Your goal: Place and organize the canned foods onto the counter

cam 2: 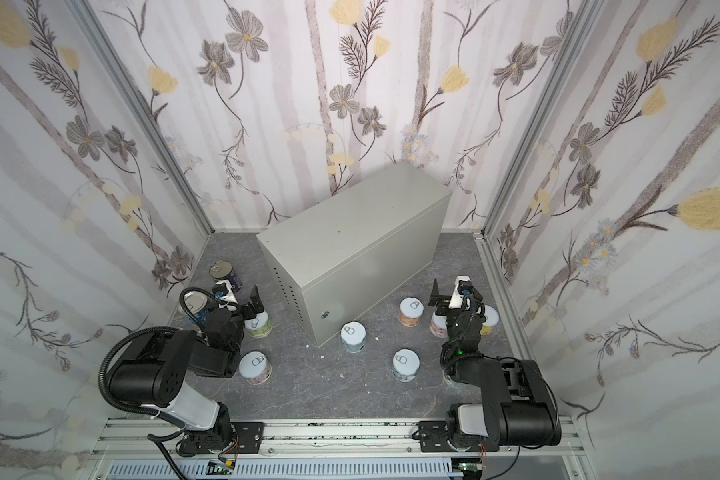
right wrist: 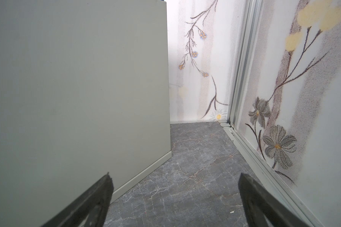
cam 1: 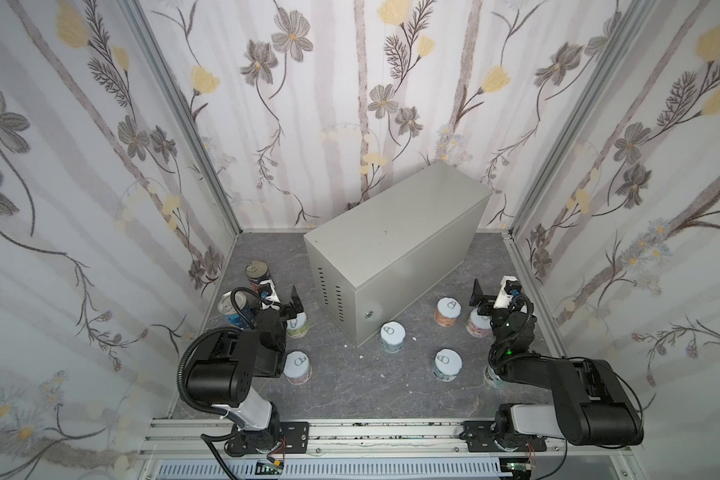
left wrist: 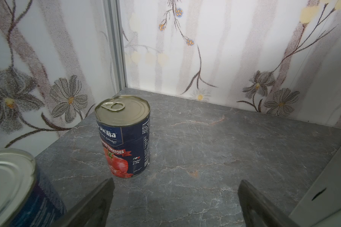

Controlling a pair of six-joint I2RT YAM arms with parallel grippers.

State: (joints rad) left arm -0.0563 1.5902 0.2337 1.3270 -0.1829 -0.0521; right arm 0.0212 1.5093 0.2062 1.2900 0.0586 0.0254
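Worktop (cam 1: 395,224) askew, far corner near back wall | floor (cam 1: 350,390) open centre-front | cans (cam 1: 393,334) upright on floor, both sides | left claw (left wrist: 175,184), right claw (right wrist: 174,180) both spread wide

Cans (cam 1: 393,331) flank and front the counter (cam 1: 391,232) (all on the floor (cam 1: 350,386)).

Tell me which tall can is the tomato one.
The navy-red can, with tomatoes pictured on its label; the other tall can is blue.

Cabinet (cam 1: 391,237) top bare. Mid floor (cam 1: 350,386) open. Short cans (cam 1: 393,334) ring the cabinet's near end. Lane between cabinet and right wall (right wrist: 303,118) clear; tall cans (left wrist: 124,135) crowd left corner.
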